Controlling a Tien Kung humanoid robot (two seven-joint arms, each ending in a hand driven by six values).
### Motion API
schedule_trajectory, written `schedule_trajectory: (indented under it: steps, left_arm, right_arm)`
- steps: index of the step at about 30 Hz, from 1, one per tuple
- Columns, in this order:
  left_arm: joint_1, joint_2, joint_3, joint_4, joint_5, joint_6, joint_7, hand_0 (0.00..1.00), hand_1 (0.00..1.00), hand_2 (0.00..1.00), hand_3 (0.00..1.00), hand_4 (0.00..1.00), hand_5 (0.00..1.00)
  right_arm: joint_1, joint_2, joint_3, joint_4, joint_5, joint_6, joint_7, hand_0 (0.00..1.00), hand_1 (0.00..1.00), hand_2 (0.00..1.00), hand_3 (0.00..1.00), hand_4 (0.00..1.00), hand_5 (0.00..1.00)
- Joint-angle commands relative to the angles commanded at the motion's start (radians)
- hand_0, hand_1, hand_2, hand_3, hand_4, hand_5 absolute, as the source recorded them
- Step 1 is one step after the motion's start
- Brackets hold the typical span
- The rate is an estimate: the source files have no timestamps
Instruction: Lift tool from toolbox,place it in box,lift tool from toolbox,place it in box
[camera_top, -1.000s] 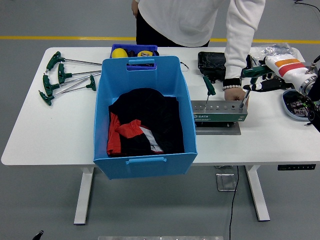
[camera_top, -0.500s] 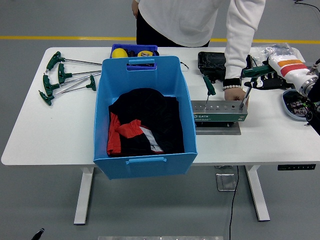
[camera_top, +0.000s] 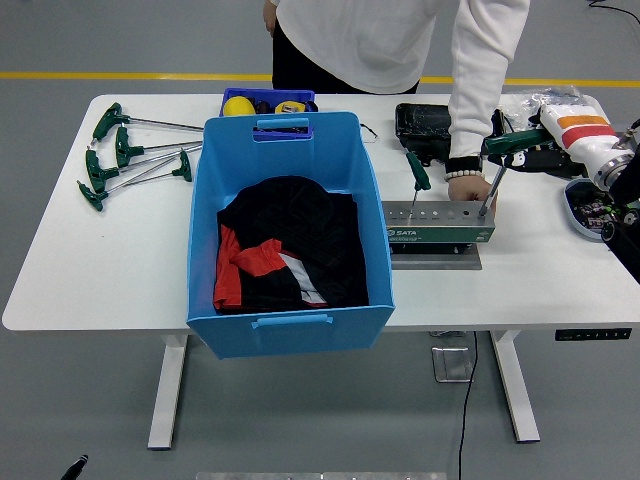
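Risen and pulled slightly right since a second ago: right hand (camera_top: 535, 158), fingers curled round green T-handle of tool (camera_top: 497, 168); shaft tip at rack's right-end slot. Below-left of hand, grey-green toolbox (camera_top: 437, 226) labelled "SATA", second tool (camera_top: 416, 175) upright in it. Person's hand (camera_top: 468, 184) pressed on toolbox. Left of toolbox, blue box (camera_top: 288, 232) with black-red cloth (camera_top: 288, 245).

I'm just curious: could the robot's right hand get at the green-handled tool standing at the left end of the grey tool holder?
Probably not easily. The right robot hand is already closed on another tool, and a person's hand rests on the holder between it and that left tool.
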Motion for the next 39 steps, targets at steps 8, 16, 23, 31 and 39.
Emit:
schedule_trajectory:
  steps: [8, 16, 23, 31, 39]
  left_arm:
    - [0.0, 0.0, -0.001, 0.0, 0.001, 0.0, 0.001, 0.818, 0.886, 0.88, 0.783, 0.763, 0.644]
    - [-0.001, -0.002, -0.007, 0.001, 0.006, 0.0, 0.001, 0.817, 0.886, 0.878, 0.782, 0.763, 0.644]
    - [0.002, -0.003, -0.015, 0.001, 0.015, 0.0, 0.005, 0.818, 0.885, 0.877, 0.781, 0.761, 0.643]
    - [0.011, -0.003, -0.029, 0.004, 0.031, 0.0, 0.009, 0.814, 0.884, 0.875, 0.779, 0.761, 0.644]
    - [0.021, -0.002, -0.041, 0.005, 0.045, 0.0, 0.013, 0.814, 0.884, 0.874, 0.779, 0.761, 0.644]
  right_arm:
    - [-0.001, 0.014, -0.017, -0.02, 0.049, -0.044, 0.004, 0.095, 0.017, 0.083, 0.068, 0.998, 0.794]
    - [-0.004, 0.017, -0.016, -0.024, 0.064, -0.1, 0.023, 0.072, 0.002, 0.043, 0.013, 0.998, 0.742]
    - [-0.016, 0.011, -0.024, -0.011, 0.092, -0.161, 0.054, 0.06, 0.002, 0.017, 0.002, 0.998, 0.674]
    - [-0.025, -0.011, -0.012, 0.027, 0.119, -0.204, 0.073, 0.053, 0.002, 0.002, 0.002, 0.998, 0.61]
    - [-0.029, -0.042, 0.007, 0.084, 0.133, -0.215, 0.066, 0.037, 0.002, 0.002, 0.002, 0.998, 0.571]
